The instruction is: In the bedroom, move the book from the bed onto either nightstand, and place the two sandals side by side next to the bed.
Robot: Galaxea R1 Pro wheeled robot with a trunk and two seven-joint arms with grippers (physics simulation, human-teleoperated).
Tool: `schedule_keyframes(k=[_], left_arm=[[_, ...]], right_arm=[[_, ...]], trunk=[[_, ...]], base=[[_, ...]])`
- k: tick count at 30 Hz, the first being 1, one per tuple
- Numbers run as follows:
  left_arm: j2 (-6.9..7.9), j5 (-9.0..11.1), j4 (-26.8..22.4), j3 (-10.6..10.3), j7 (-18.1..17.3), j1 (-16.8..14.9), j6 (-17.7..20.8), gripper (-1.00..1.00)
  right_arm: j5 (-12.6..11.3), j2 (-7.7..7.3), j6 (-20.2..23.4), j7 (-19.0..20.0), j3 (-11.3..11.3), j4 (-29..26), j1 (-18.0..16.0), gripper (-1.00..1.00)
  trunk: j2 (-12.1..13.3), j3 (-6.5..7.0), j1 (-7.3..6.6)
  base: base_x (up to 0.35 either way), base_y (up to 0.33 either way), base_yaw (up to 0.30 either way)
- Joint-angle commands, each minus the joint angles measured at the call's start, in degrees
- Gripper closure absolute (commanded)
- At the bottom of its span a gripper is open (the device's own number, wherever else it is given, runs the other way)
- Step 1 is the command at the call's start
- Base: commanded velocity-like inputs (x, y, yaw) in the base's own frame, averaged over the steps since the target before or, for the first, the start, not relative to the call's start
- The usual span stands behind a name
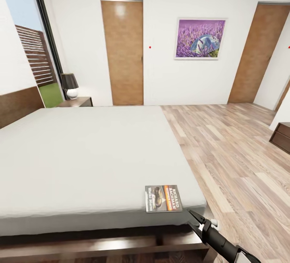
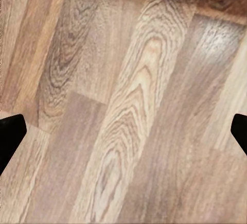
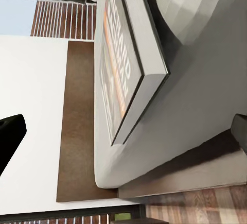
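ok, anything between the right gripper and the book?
Nothing in the way. In the head view only bare mattress edge separates the right gripper from the book; the right wrist view shows the book close ahead, unobstructed.

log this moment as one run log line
phase: approach to book | book: flat on bed, near corner | right end effector: open, beside bed edge, short of book | left end effector: open over wood floor

Mattress (image 1: 80, 158): matt grey cloth, smooth. Bed base (image 1: 100, 245): dark wood w/ slight sheen. Floor (image 1: 233, 154): grainy wood planks. Book (image 1: 162, 198): glossy paper cover.
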Motion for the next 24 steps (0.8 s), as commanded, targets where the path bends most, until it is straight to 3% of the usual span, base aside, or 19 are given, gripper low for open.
schedule_keyframes(k=[1,24], left_arm=[[0.0,0.6,0.07,-0.45,-0.29,-0.04,-0.12,-1.0],[0.0,0.6,-0.1,-0.56,-0.32,-0.04,-0.12,-1.0]], right_arm=[[-0.48,-0.02,0.55,0.05,0.21,-0.01,-0.02,-1.0],[-0.52,-0.03,0.55,-0.02,0.21,-0.32,-0.09,-1.0]], trunk=[[-0.02,-0.05,0.0],[-0.02,-0.05,0.0]], base=[[0.097,0.119,0.0],[0.02,0.024,0.0]])
